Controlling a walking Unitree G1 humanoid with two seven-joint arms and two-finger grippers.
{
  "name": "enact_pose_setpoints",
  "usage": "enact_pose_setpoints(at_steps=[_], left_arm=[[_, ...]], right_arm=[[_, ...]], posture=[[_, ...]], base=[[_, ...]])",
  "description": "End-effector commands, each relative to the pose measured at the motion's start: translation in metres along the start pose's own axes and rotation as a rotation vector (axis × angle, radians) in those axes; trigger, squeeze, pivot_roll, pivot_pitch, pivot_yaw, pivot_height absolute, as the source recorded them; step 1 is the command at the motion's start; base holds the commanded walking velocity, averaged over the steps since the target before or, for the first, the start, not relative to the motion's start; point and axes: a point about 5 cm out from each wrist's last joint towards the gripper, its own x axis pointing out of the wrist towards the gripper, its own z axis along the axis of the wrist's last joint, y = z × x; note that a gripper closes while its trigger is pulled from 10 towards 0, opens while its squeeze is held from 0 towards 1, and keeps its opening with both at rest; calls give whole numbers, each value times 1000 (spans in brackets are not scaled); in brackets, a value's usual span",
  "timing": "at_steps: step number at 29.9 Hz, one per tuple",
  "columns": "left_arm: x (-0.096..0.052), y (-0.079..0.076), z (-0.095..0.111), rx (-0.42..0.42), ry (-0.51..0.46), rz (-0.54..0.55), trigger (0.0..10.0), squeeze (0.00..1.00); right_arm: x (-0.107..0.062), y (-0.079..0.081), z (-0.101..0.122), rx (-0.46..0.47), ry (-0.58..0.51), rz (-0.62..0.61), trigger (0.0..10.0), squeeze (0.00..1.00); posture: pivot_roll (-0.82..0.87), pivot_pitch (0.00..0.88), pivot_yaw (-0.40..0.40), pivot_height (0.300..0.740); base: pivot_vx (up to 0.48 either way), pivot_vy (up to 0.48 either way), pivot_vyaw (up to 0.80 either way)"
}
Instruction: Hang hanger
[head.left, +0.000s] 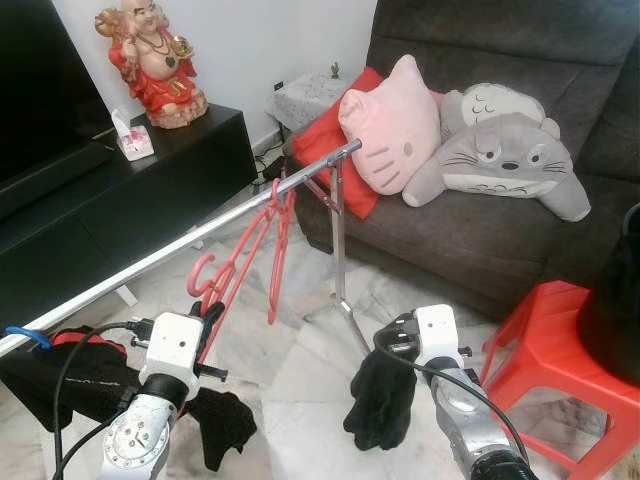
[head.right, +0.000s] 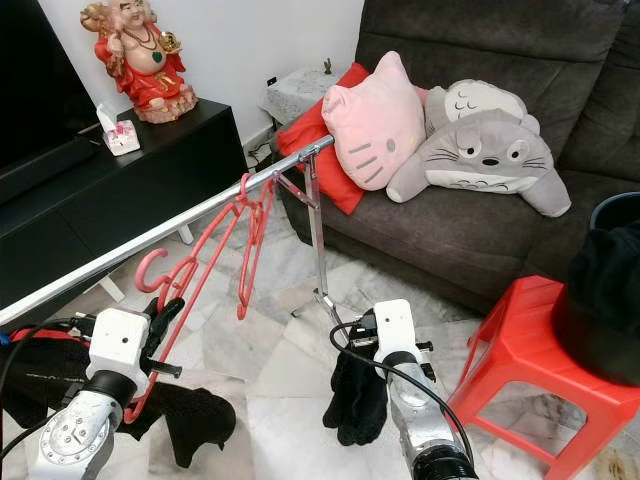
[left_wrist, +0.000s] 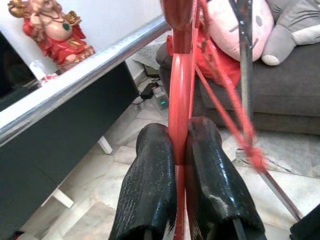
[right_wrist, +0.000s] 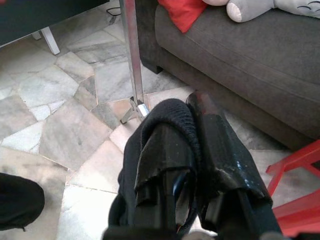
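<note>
My left gripper (head.left: 211, 316) is shut on a red hanger (left_wrist: 179, 85), fingers pinching its flat bar. That hanger's hook (head.left: 200, 276) sits just below the silver rail (head.left: 200, 235) without touching it. A second red hanger (head.left: 277, 245) hangs from the rail near the stand post (head.left: 339, 240). My right gripper (right_wrist: 192, 117) is shut on a black cloth (head.left: 382, 395), held low over the marble floor in front of the post. More black cloth (head.left: 225, 425) droops under my left arm.
A black garment on a blue hook (head.left: 24, 335) hangs at the rail's near left end. A grey sofa (head.left: 480, 230) with plush cushions stands behind the rack, a red stool (head.left: 545, 320) at right, and a black cabinet (head.left: 150, 190) at left.
</note>
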Motion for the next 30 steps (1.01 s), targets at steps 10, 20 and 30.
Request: enact_pose_setpoints(at_steps=[10,20,30], left_arm=[[2,8,6,4,-25,40,10000,0],[8,6,4,11,5,64,10000,0],[12,4,4,8,12,85,10000,0]], right_arm=[[3,5,9,-7,-42,15,10000,0],[3,5,10,-7,-43,15,10000,0],[3,6,9,-7,-42,17,10000,0]], posture=[[-136,0,96,732],[-139,0,96,732],[-139,0,97,732]], base=[[0,0,0],[0,0,0],[0,0,0]])
